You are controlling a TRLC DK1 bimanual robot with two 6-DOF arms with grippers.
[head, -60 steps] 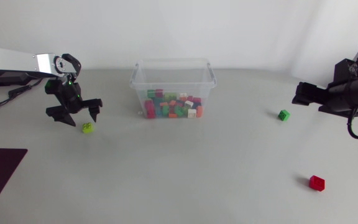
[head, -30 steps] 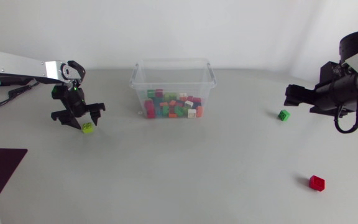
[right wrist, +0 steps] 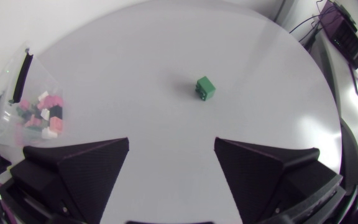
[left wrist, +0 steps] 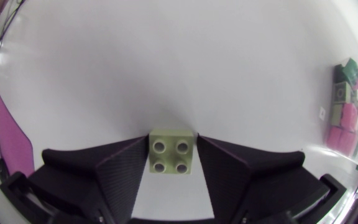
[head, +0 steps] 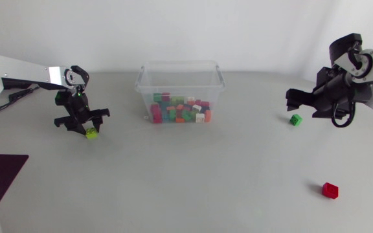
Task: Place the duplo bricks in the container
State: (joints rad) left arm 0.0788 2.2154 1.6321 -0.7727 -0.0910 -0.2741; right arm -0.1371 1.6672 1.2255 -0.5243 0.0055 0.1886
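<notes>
Left jaws pinch lime brick (left wrist: 172,152); right jaws spread.

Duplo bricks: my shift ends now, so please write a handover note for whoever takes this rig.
Left claw: low over the lime brick, left of the container; grip unclear.
Right claw: open, empty; green brick on the table ahead of it.
Red brick: loose on the table's right side, apart from the green one.
Done: many bricks lie in the container.
Left: lime, green and red bricks to go in.

Clear container (head: 180,65) holding mixed bricks (head: 180,110), lime brick (left wrist: 171,152) studs-up left, green brick (head: 295,120), red brick (head: 329,189) right
</notes>
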